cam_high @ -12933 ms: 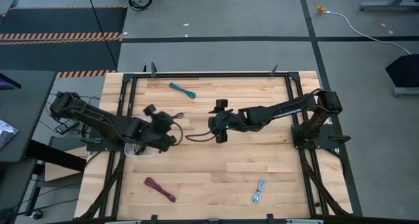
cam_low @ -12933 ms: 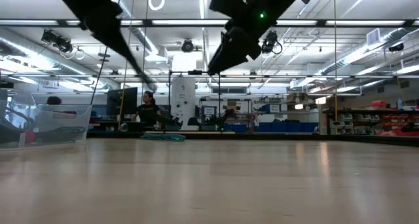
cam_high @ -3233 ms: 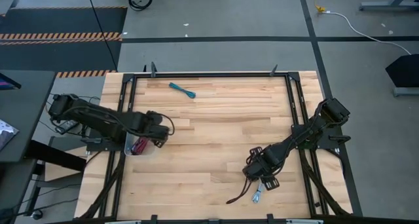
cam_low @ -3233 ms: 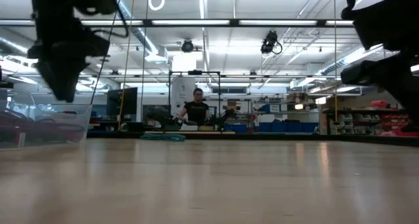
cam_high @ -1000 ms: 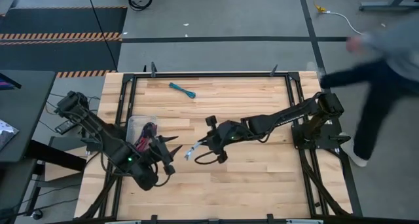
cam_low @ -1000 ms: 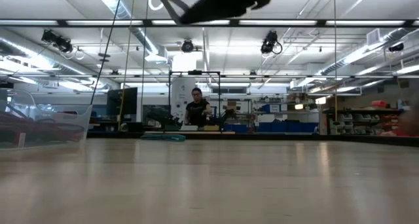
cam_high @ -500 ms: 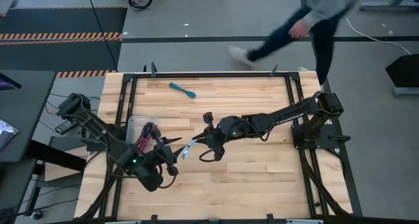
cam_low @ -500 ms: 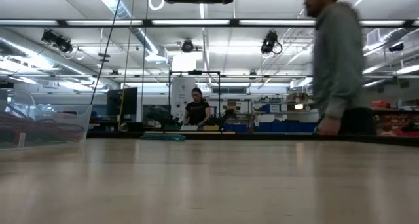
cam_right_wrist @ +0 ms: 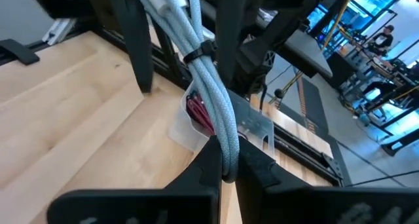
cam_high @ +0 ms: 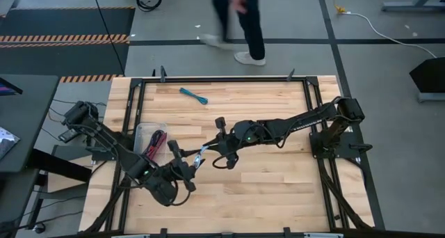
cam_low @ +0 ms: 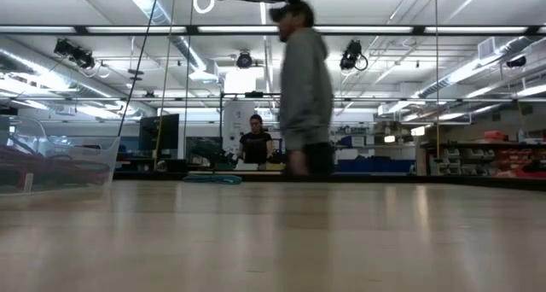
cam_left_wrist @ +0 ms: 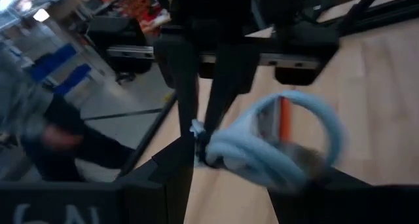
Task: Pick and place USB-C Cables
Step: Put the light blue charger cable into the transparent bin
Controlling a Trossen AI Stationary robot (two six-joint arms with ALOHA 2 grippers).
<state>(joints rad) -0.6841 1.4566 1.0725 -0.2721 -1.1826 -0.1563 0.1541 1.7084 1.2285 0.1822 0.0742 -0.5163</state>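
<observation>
The right gripper (cam_high: 206,152) hangs above the middle of the table (cam_high: 278,189), its jaws pinching one end of the pale blue-grey cable (cam_high: 200,156); the right wrist view shows the bundle (cam_right_wrist: 213,86) clamped between both fingers (cam_right_wrist: 203,160) and running out ahead of them. The left gripper (cam_high: 182,159) meets it from the opposite side — its 2 fingers (cam_left_wrist: 171,165) stand on either side of the bundle's looped far end (cam_left_wrist: 275,142), but whether they press on it I cannot tell; the loop lies between the jaws, close to their tips. Just beyond the left jaws, off toward the left arm's base, sits the clear tub (cam_high: 141,131) with red-and-black cable (cam_high: 154,143) inside it; the right wrist view catches the same tub (cam_right_wrist: 190,129) past the dangling bundle. The teal cable (cam_high: 193,95) lies flat on the table well away from both jaws, near the far edge. A person (cam_low: 303,96) walks past behind the table — another person (cam_low: 255,143) stands farther back.
</observation>
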